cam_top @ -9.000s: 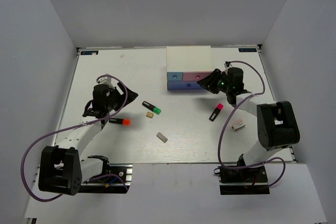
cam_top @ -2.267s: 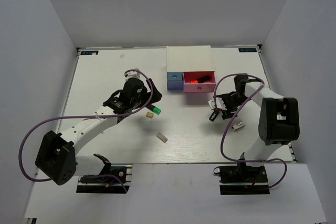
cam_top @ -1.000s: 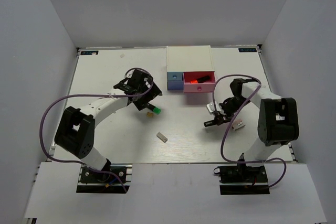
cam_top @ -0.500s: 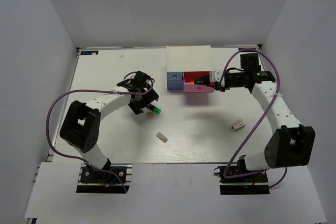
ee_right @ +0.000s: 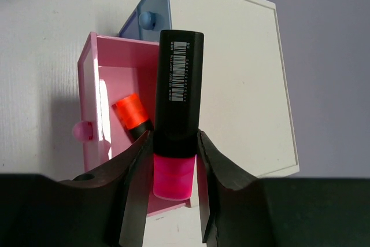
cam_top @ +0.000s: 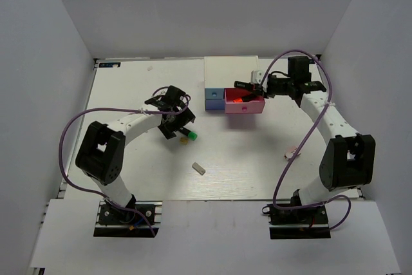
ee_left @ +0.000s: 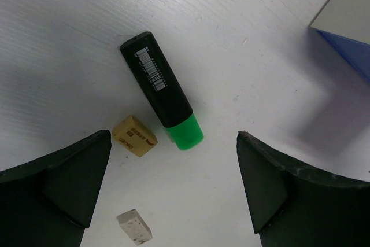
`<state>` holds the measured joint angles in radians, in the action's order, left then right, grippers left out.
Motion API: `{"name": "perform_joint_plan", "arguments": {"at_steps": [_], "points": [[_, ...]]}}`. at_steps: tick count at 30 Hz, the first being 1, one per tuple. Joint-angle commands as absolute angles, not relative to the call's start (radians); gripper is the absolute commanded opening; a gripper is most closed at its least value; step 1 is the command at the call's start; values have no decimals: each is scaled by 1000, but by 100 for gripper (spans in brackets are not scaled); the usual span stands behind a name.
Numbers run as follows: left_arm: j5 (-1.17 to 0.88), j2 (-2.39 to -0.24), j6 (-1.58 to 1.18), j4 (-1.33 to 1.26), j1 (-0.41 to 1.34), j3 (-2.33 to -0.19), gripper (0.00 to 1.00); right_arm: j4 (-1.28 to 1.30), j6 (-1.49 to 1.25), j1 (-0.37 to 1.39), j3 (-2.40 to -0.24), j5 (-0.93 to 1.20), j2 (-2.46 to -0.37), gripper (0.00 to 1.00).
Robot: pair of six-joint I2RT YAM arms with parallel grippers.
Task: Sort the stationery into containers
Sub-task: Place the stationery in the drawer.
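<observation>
Sorting partly done: one marker stowed, a second at the drawer.
Your right gripper (ee_right: pixel 171 169) pinched the pink-capped highlighter (ee_right: pixel 178 96) over the open pink drawer (ee_right: pixel 91 91), where the orange-capped highlighter (ee_right: pixel 133 115) already lay. Your left gripper (ee_left: pixel 173 160) hung spread above the green-capped highlighter (ee_left: pixel 159 88) and tan eraser (ee_left: pixel 134 136). The grey eraser (cam_top: pixel 199 168) and pinkish eraser (cam_top: pixel 293 153) lay unsorted.

White counter (cam_top: pixel 129 88), surface finely grained in parallel lines; it is enclosed on three sides by plain pale grey panels: left wall (cam_top: pixel 38 62), back wall (cam_top: pixel 206 11), right wall (cam_top: pixel 380 62); small blue labels (cam_top: pixel 111 64) sit at both far corners; lighting is even, shadows soft.
</observation>
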<state>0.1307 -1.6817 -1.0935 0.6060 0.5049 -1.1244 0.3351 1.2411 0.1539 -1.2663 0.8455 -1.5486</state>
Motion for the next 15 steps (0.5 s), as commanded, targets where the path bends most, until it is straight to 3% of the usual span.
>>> {"name": "perform_joint_plan", "arguments": {"at_steps": [1, 4, 7, 15], "points": [[156, -1683, -1101, 604, 500, -1157, 99, 345, 1265, 170, -1304, 870, -1540, 20], [156, -1693, -1101, 604, 500, -1157, 99, 382, 1296, 175, -1290, 874, -1540, 28], [156, -1703, -1101, 604, 500, -1166, 99, 391, 1299, 178, -1273, 870, -1536, 45], [156, -1743, -1111, 624, 500, -1187, 99, 361, 1253, 183, -1262, 856, -1532, 50]]}}
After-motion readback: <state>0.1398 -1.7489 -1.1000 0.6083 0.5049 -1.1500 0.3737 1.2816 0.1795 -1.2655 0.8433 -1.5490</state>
